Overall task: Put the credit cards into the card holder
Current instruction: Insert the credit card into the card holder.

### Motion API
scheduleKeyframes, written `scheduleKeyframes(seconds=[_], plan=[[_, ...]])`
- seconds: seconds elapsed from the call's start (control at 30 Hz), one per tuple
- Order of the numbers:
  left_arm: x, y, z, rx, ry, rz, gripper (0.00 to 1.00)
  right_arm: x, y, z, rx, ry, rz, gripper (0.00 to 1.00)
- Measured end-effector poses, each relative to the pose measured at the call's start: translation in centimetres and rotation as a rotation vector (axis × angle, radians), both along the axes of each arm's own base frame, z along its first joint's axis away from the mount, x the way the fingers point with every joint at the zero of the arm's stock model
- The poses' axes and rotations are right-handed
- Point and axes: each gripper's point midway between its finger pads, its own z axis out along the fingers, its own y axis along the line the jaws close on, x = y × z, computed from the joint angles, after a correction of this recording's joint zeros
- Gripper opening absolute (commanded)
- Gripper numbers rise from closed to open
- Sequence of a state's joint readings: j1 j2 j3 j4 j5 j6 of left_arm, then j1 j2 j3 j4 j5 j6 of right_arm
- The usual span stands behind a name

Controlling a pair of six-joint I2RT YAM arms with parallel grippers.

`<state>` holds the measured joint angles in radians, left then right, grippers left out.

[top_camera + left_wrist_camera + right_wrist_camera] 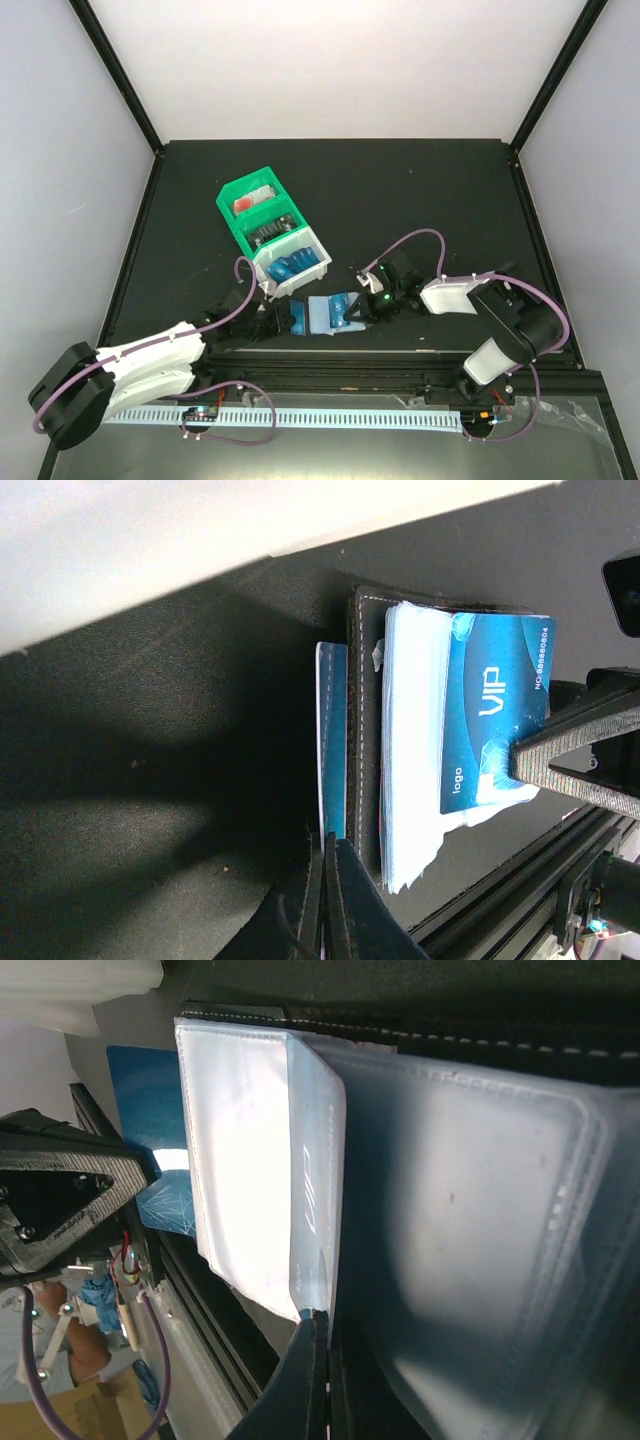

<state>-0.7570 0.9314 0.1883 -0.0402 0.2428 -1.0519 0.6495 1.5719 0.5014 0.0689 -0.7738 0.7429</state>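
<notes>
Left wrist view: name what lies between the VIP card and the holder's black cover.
A stack of clear sleeves, between VIP card and black cover, in the left wrist view.

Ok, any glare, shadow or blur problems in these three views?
Right wrist: glare washes out the clear sleeve, everything close and soft. Left wrist: blue card print sharp, heavy shadow across the table. Top external: evenly lit, things small.

**A:** What can you read in your left wrist view?
**B:** On the blue credit card (495,715) you get "VIP" in large pale letters. "logo" sits toward 7 o'clock and "NO.68868804" toward 2 o'clock.
**A:** And your right wrist view?
**B:** Faint print shows through a clear sleeve of the card holder (310,1200), too pale for you to read.
</notes>
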Motion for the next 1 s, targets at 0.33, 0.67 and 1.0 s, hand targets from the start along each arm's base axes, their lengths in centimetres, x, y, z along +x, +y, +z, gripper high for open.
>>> scheduleKeyframes(seconds=[0.33,0.67,1.0], plan=[[-0.1,-0.3,-0.3,0.006,0.003,-0.010,0.02,-0.1,0.3,0.3,0.029,0.048,-0.038,0.01],[0.2,-0.1,0.5,0.026,-0.014,0.005,0.02,0.3,-0.3,0.6,-0.008,0.010,-0.063,0.01],[0.2,1.5,0.9,0.070,-0.041,0.049,0.02,0.6,-0.9,0.9,-0.046,-0.026,-0.083,0.01]])
